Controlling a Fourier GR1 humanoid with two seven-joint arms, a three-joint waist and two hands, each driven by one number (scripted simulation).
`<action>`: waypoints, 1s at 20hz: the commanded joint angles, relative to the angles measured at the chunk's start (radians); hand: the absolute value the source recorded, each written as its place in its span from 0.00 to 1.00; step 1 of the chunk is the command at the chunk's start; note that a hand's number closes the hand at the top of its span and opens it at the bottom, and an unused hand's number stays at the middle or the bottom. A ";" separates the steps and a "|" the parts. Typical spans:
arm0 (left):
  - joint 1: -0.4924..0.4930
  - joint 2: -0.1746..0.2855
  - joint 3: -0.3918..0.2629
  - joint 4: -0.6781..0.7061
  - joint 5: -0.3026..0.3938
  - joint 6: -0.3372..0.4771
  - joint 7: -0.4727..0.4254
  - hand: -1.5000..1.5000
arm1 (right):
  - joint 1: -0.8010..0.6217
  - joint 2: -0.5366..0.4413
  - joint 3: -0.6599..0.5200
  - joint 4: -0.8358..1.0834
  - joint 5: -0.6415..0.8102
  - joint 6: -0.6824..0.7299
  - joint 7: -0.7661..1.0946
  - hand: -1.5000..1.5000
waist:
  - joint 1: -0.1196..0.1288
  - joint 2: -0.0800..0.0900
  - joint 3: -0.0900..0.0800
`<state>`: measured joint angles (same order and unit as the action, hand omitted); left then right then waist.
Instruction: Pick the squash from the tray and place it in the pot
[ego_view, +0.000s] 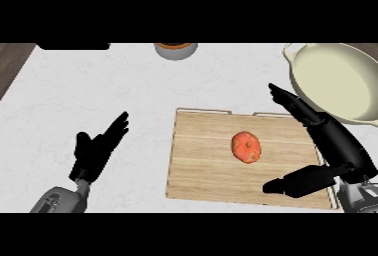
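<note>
The white counter (88, 90) fills the view. At its far right stands the pot (336, 82), wide, cream-coloured and open-topped, cut off by the right edge. Nothing shows inside it, so the way in from above looks free.

Near and left of the pot lies the tray (199, 175), a flat wooden board with a low rim. It carries only the squash.

The right hand (336, 140) hangs over the tray's right edge, spread wide. Its fingers stretch far towards the pot's rim and its thumb points left over the tray's near right corner. It holds nothing and is apart from the squash. The left hand (96, 150) rests on the counter left of the tray, fingers straight and pointing far.

The squash (247, 146) lies near the tray's middle, a small orange-red oval with its long axis running near to far. It looks light, stiff and smooth-skinned, so probably a little slippery and apt to roll, but not fragile. The best hold is likely across its short middle, thumb on one long side and fingers on the other.

At the far edge sits a small grey cup (175, 51) with something orange at its top; I cannot tell what.
</note>
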<state>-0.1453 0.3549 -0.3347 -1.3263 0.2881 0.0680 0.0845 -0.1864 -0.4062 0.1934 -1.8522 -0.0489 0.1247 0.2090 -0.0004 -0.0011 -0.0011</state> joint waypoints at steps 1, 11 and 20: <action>0.051 -0.014 0.005 0.027 -0.015 -0.031 -0.064 0.50 | -0.069 0.039 0.024 0.074 -0.015 0.021 0.141 0.00 | 0.009 0.002 0.000; 0.066 0.001 0.043 -0.044 -0.030 -0.050 -0.007 0.50 | -0.137 0.011 0.125 0.409 0.112 0.243 0.029 0.00 | 0.010 0.002 0.001; 0.008 -0.097 0.093 0.076 -0.101 -0.074 -0.043 0.50 | -0.148 0.045 0.000 0.650 0.251 0.205 -0.276 0.00 | 0.002 0.003 0.001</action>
<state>-0.0989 0.2921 -0.2757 -1.3418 0.2024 0.0158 0.0825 -0.3164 -0.3742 0.2353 -1.3144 0.1557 0.3407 0.0506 0.0046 0.0011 0.0003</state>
